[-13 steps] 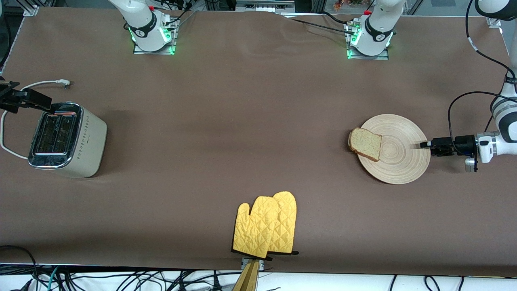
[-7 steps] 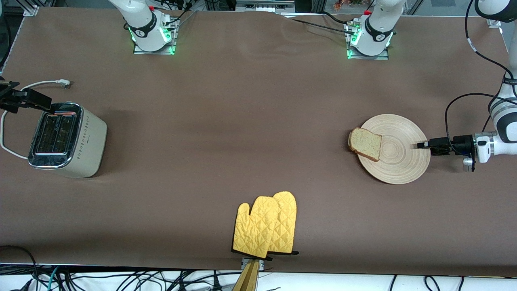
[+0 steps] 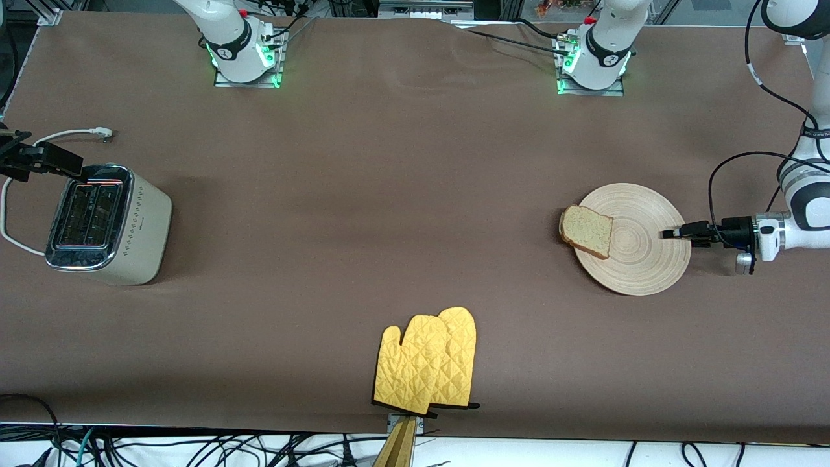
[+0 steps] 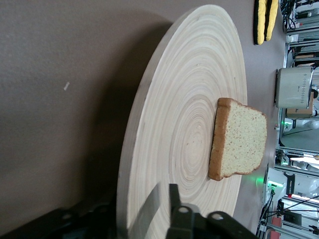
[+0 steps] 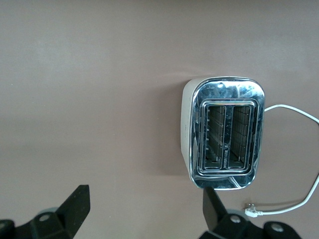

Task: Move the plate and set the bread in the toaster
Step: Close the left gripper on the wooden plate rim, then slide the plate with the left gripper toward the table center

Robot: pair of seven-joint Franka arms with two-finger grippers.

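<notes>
Front view is showing the plate [image 3: 633,239] lying flat on the brown surface [image 3: 402,194] toward the left arm's end, with the bread [image 3: 587,231] resting on it and overhanging the rim that is facing the toaster [image 3: 107,224]. The left hand [image 3: 671,233] is reaching in low and level from the plate's outer edge, forearm stretched nearly horizontal, and its fingers [image 4: 149,219] are closing around the plate's rim, not yet gripping it, likely so the plate can be dragged or carried without touching the bread. The toaster is standing well apart from the plate, at the right arm's end, its 2 slots facing up and empty. The right hand [image 5: 144,209] is waiting over the toaster, pointing straight down with its fingers spread wide, holding nothing, probably ready to take the slice.
</notes>
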